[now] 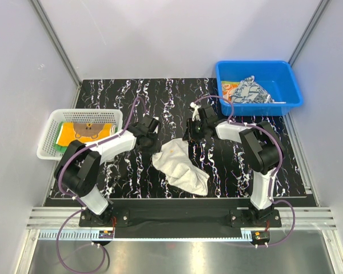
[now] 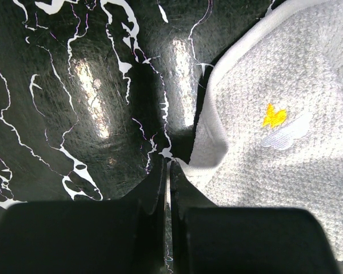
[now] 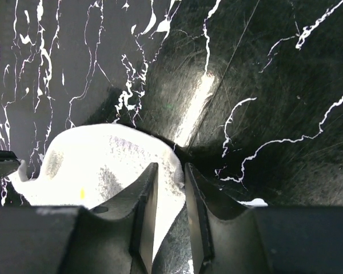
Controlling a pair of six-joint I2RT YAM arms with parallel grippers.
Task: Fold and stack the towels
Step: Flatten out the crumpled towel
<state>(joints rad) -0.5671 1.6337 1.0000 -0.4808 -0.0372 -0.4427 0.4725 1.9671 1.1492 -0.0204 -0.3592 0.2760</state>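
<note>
Bare desk lies open ahead of both grippers. The right gripper is closed to a narrow gap on the edge of the white towel, which spreads to its left. The left gripper is fully closed, the hem at its tips, cloth to its right. Both arms reach forward, wrists pitched down.

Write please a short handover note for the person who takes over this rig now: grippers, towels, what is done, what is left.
Left gripper: shut, seemingly pinching a corner of the white towel.
Right gripper: closed on that towel's edge.
It lies crumpled on the table, unfolded.
Done: orange-yellow bear towel and green towel lie in the white basket.
To do: fold and stack the white one; the patterned towel and an orange-and-white one wait in the blue bin.
</note>
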